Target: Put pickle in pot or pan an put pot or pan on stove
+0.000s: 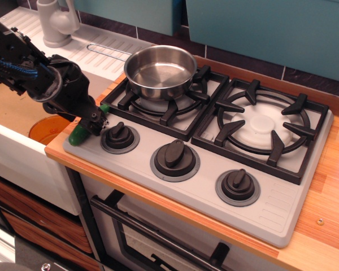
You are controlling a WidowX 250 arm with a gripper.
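Observation:
The green pickle (pixel 76 136) lies on the front left corner of the grey stove (pixel 271 209), left of the first knob. Its middle is hidden. My gripper (pixel 96 122) is down on the pickle's middle, with the black fingers (pixel 100 118) at its sides. I cannot see whether they are pressing on it. The shiny steel pan (pixel 160 72) stands empty on the stove's left burner grate, behind and to the right of the gripper. Its wire handle (pixel 106 52) points back left.
An orange bowl (pixel 45 129) sits in the sink below and left of the gripper. A white faucet (pixel 55 22) stands on the drainer at the back left. Three dark knobs (pixel 174 159) line the stove front. The right burner (pixel 263 124) is bare.

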